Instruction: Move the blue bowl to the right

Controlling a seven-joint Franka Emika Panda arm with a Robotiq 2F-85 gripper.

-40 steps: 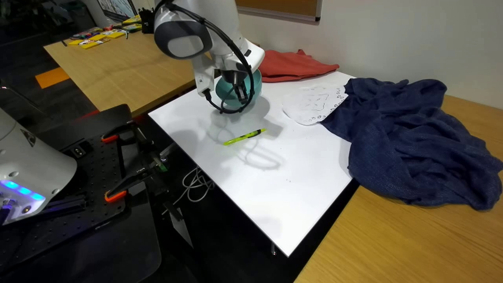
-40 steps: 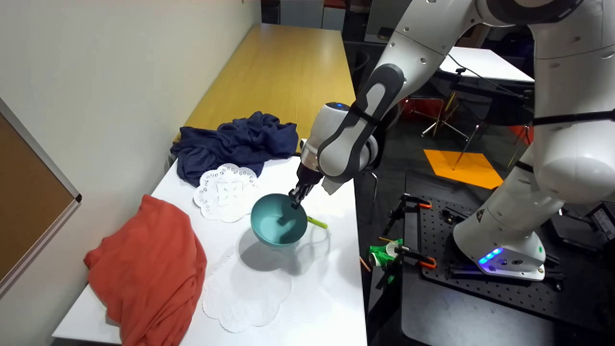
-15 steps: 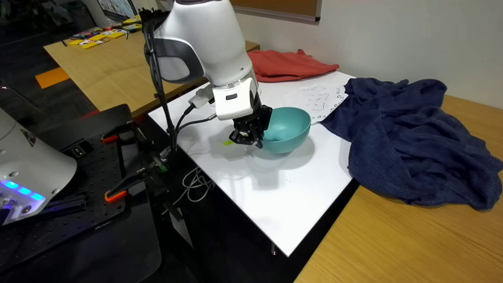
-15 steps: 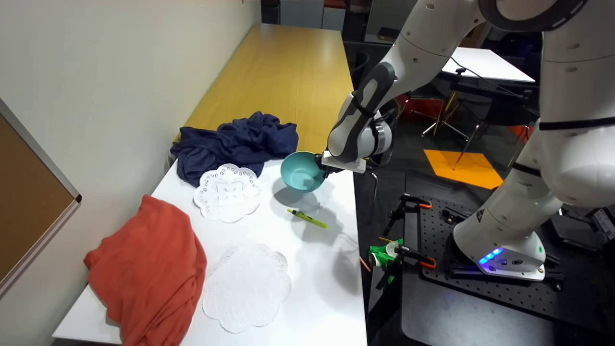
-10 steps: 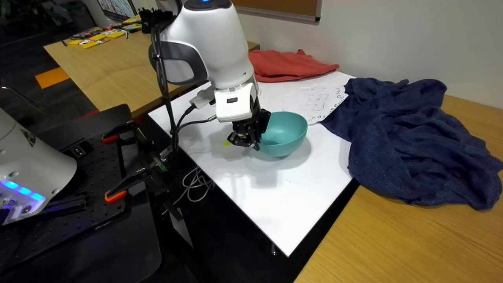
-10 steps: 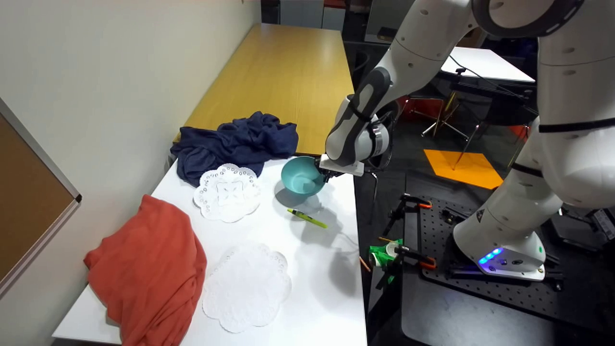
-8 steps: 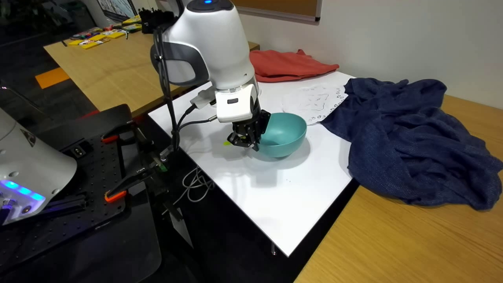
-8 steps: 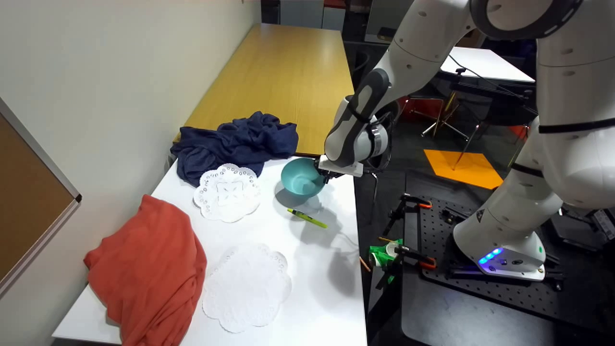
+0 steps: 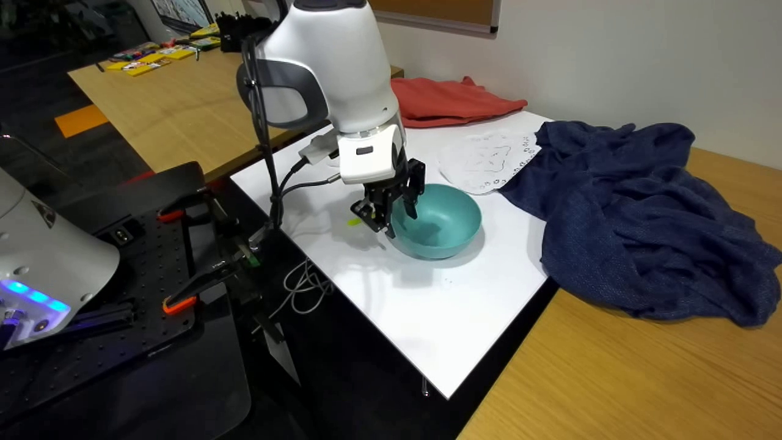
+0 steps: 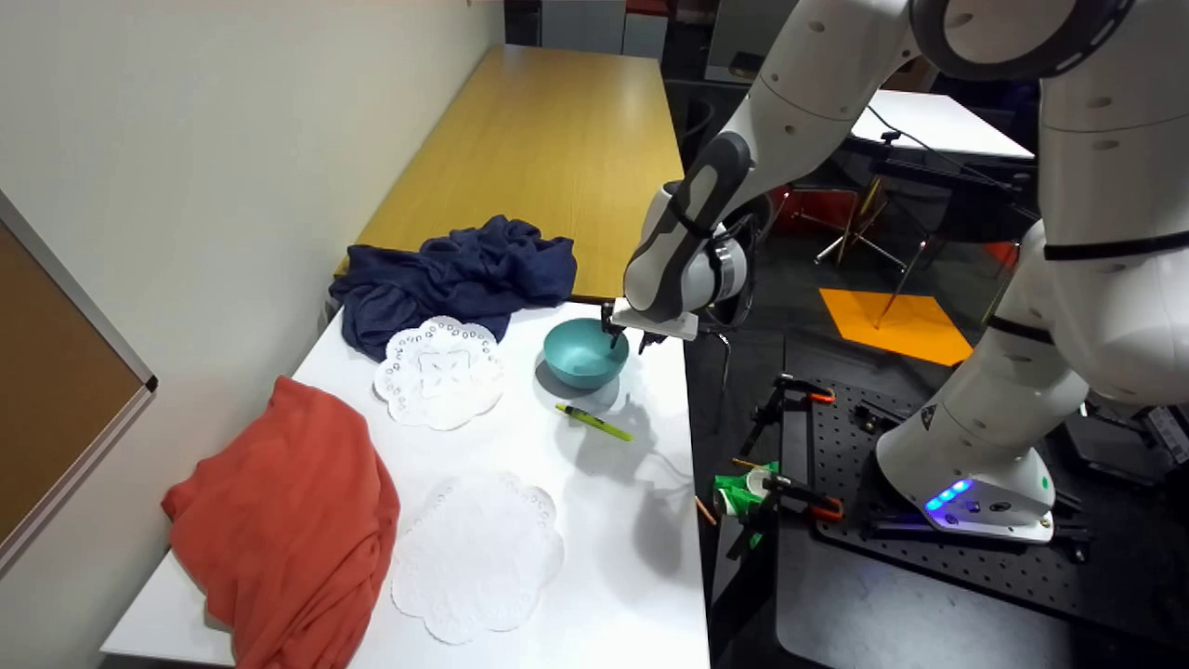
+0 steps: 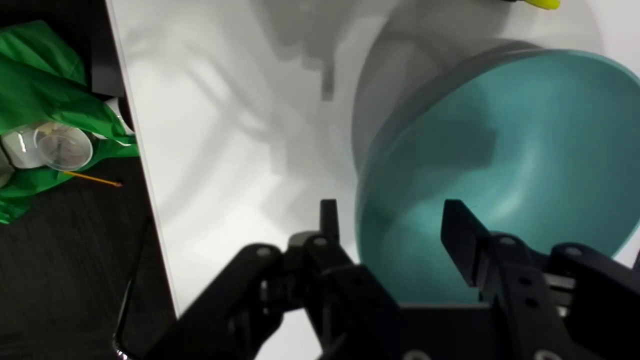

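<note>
Claw [image 11: 391, 215]: Its two fingers [image 11: 329, 222] are spread apart. In the wrist view, one finger is seen outside the wall of the blue bowl [image 11: 545, 150] and one over or in it, with the rim in the gap. Whether the rim is touched cannot be told.
Blue bowl: It is seen upright on the white desk [image 9: 421, 330], open side up, right at the tips of the claw. In an exterior view, most of it is shown to the right of the claw.
Robot arm [image 10: 827, 84]: It is bent over the desk, with the claw carried at its low end.
Green pen [image 10: 594, 423]: It is seen flat on the desk, near the claw. In an exterior view, it is mostly hidden by the claw.
Lacy paper [image 10: 438, 372]: It is spread flat, past the bowl from the claw.
Second lacy paper [image 10: 478, 557]: It is found farther from the claw than the pen.
Dark blue cloth [image 9: 641, 220]: It is bunched up to the right of the claw in an exterior view, past the bowl.
Red cloth [image 10: 288, 530]: It is crumpled, well apart from the claw.
</note>
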